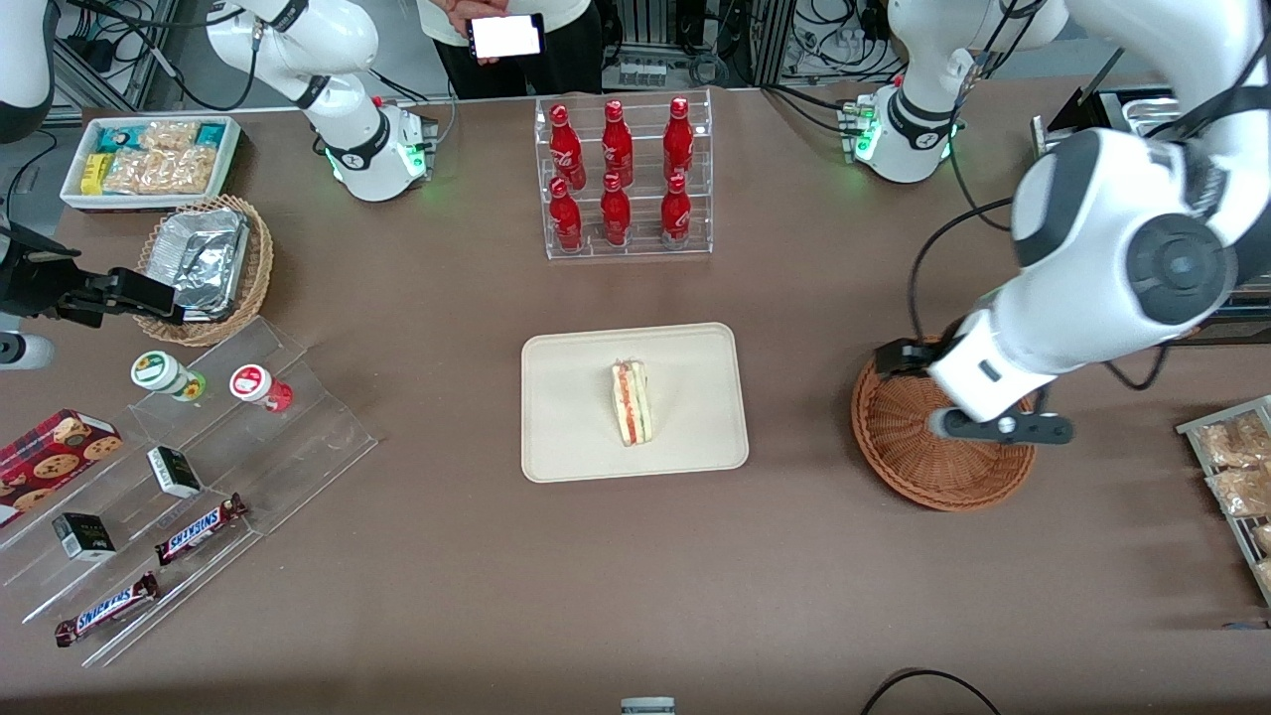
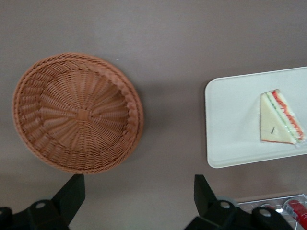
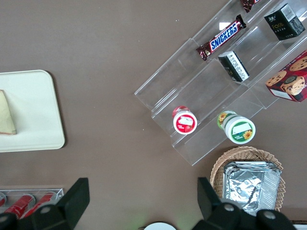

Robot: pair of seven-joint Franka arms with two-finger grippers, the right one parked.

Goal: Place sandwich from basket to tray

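The sandwich (image 1: 632,401) (image 2: 280,117), a white-bread wedge with red, orange and green filling, lies on the cream tray (image 1: 566,437) (image 2: 230,120) at the middle of the table. The reddish-brown wicker basket (image 1: 918,472) (image 2: 76,112) sits beside the tray toward the working arm's end and holds nothing. My gripper (image 1: 894,359) (image 2: 138,194) hangs above the basket's rim on the tray side. It is open, with bare table between its black fingers (image 2: 72,191).
A clear rack of red bottles (image 1: 624,179) stands farther from the front camera than the tray. Toward the parked arm's end are acrylic steps with snacks (image 1: 179,467), a tan basket with foil (image 1: 204,263) and a white bin (image 1: 149,159). Snack packets (image 1: 1236,467) lie at the working arm's end.
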